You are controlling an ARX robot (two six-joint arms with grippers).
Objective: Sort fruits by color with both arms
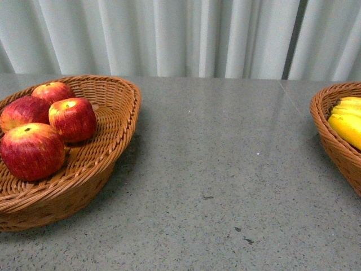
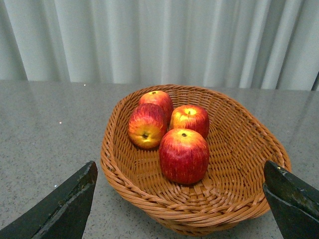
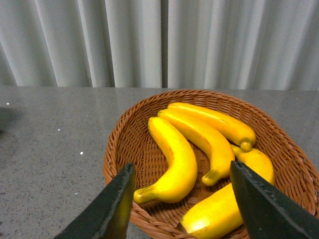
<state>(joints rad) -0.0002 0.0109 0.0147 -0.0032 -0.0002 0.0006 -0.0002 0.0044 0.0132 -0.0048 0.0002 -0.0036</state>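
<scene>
Four apples [image 2: 184, 154] sit in the wicker basket [image 2: 239, 149] at the worktop's left edge, four bananas [image 3: 174, 159] in the basket [image 3: 124, 144] at its right edge; the worktop [image 1: 225, 169] between shows no fruit. Your left gripper [image 2: 182, 199] and right gripper [image 3: 182, 199] both hover with fingers apart, holding nothing. Sorting looks complete, so lift both arms straight clear without brushing the basket rims.

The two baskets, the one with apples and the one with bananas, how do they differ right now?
The apple basket holds four red apples; the banana basket holds four yellow bananas. The apple basket sits at the table's left, the banana basket at its right edge, partly out of the front view. Both are brown woven wicker on the same grey table.
</scene>
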